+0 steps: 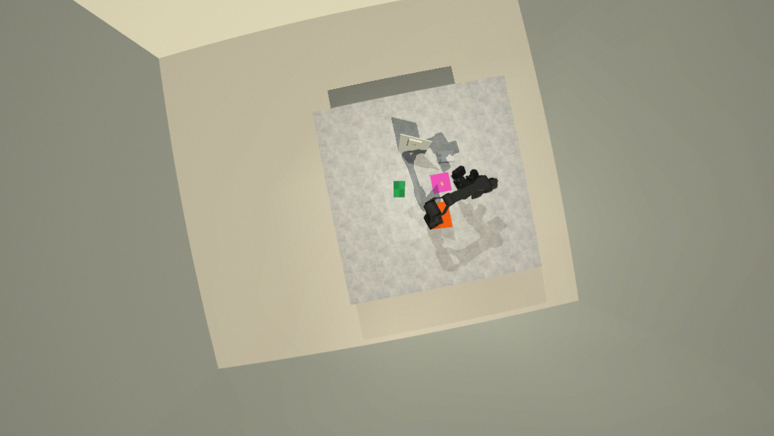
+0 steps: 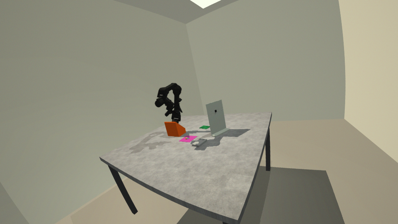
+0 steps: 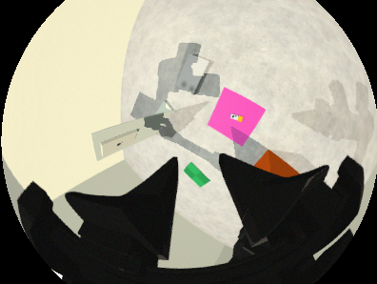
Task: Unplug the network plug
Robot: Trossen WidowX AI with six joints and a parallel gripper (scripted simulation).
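Observation:
The plug (image 1: 442, 184) (image 2: 187, 138) (image 3: 236, 117), small and white with a yellow end, lies on the pink square (image 1: 435, 178) (image 2: 192, 137) (image 3: 224, 102) on the table, inside its edges. The pale upright panel (image 1: 403, 143) (image 2: 217, 119) (image 3: 97, 144) stands apart from it; its socket (image 2: 215, 111) shows as a dark, empty opening. My gripper (image 3: 198, 159) is open, with nothing between its fingers. It is up in the air, clear of the plug. The tab is too small to make out.
An orange block (image 1: 447, 221) (image 2: 172, 129) (image 3: 270, 163) stands beside the pink square, close to the arm. A green checked patch (image 1: 399, 189) (image 2: 204, 127) (image 3: 196, 174) lies on the table. A low grey object (image 2: 198, 143) lies between the pink square and the panel's side, partly in shadow.

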